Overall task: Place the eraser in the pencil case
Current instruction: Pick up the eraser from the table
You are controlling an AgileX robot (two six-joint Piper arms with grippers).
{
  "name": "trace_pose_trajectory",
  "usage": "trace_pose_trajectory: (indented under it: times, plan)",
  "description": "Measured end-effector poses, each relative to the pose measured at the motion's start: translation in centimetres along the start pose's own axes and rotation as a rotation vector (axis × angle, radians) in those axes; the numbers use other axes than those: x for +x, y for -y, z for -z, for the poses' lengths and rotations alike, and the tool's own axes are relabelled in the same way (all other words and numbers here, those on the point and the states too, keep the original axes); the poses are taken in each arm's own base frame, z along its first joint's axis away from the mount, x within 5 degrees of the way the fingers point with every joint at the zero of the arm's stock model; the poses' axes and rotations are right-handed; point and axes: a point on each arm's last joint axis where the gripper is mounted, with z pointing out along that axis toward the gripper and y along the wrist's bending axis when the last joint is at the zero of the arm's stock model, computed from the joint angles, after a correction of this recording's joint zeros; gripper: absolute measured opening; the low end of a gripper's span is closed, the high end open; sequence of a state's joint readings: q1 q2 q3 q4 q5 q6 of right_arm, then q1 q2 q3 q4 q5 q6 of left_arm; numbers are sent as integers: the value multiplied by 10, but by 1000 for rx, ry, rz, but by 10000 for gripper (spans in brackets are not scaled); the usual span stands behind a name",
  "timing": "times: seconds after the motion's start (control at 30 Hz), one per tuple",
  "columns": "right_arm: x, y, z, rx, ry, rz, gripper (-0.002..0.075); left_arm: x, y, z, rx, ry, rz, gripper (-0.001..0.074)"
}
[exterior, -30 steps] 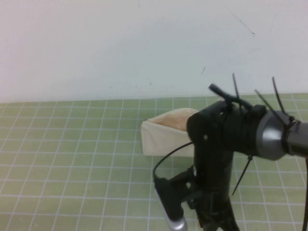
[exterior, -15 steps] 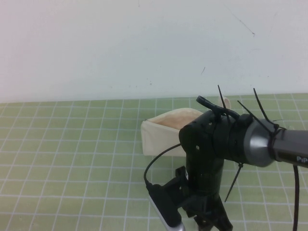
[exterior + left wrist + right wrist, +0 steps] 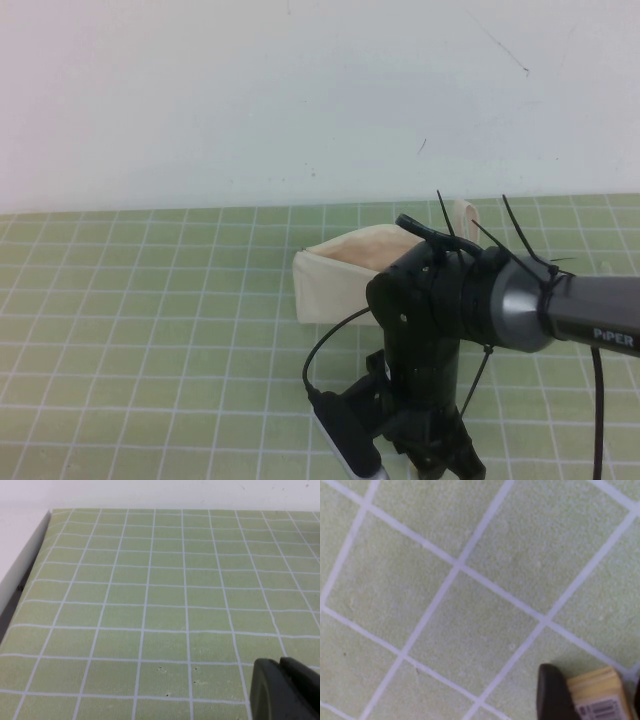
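The right tool (image 3: 592, 692) is positioned low over the near part of the surface, right of centre, with its black arm reaching in from the right edge. A tiny tan rectangular eraser with a white barcode label (image 3: 598, 700) is seen right at this tool's tip, over the green mat ruled with white grid lines (image 3: 150, 330). Whether the tool is clenched on the eraser or has released it cannot be told, nor whether the eraser rests on the mat. The cream canvas wedge-shaped pencil case (image 3: 335, 285) is set farther back, just beyond the right arm, its mouth open upward and its peach lining exposed. Its right part is hidden by the arm, and a small fabric loop strap (image 3: 463, 213) is seen above it. The eraser is outside the case. The left tool (image 3: 285, 690) is held over bare mat near the surface's left edge; it is closed and empty.
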State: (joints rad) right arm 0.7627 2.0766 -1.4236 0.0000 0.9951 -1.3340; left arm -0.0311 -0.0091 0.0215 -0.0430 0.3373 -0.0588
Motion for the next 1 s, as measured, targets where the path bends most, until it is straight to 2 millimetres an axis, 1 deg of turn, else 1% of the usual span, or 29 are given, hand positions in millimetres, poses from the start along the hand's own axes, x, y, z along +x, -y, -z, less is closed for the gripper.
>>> trace_pose_trajectory:
  times: [0.03, 0.17, 0.3, 0.57, 0.67, 0.73, 0.87, 1.0]
  plan:
    - [0, 0, 0, -1, 0, 0, 330, 0, 0, 0, 0, 0, 0, -1]
    - [0, 2, -1, 10, -8, 6, 205, 0, 0, 0, 0, 0, 0, -1]
    - [0, 2, -1, 10, -8, 2, 204, 0, 0, 0, 0, 0, 0, -1]
    - [1, 1, 0, -16, -18, -66, 204, 0, 0, 0, 0, 0, 0, -1]
    - [1, 3, 4, -41, -28, -103, 204, 0, 0, 0, 0, 0, 0, -1]
    - [-1, 7, 13, -41, -22, -132, 204, 0, 0, 0, 0, 0, 0, -1]
    - [-8, 20, 44, 0, 27, -180, 204, 0, 0, 0, 0, 0, 0, -1]
    - [-17, 37, 86, 117, 126, -243, 204, 0, 0, 0, 0, 0, 0, -1]
